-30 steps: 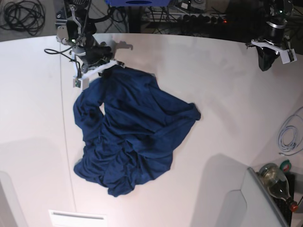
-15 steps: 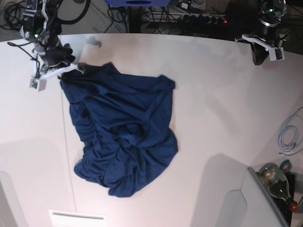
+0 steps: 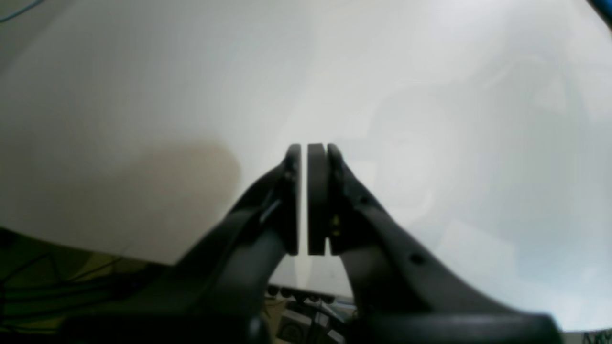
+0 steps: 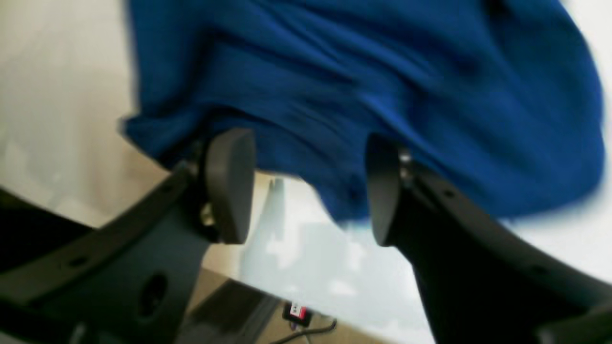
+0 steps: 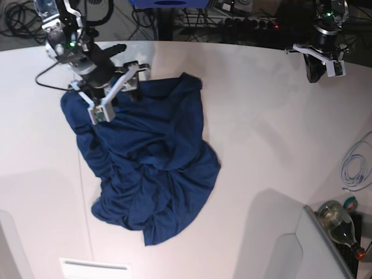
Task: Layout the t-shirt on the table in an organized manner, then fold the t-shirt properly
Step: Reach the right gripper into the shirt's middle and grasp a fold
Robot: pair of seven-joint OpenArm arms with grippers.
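- T-shirt [image 5: 145, 168]: one dark navy garment, lying crumpled on the white table [image 5: 261, 128], bunched toward the left half of the base view, its folds heaped on one another and no sleeve or hem clearly laid out.
- Right gripper [image 4: 306, 186]: its pads stand spread apart over the shirt's far edge; cloth lies just beyond and between them, but nothing looks pinched.
- Left gripper [image 3: 304, 200]: pads pressed almost together with only a thin slit between, holding nothing, hovering over bare tabletop well apart from the shirt.
- Step in hand, as I judge it: spreading the garment flat, well before any folding.
- Doing it well likely means picking one clear landmark, a shoulder seam or hem corner, rather than a thick bunch, and pinching a single layer.
- Drawing the cloth outward low over the surface should keep wrinkles from restacking.
- Bringing the idle arm to the opposite edge would let both pull the fabric taut.
- Count: one shirt, one table, two grippers.
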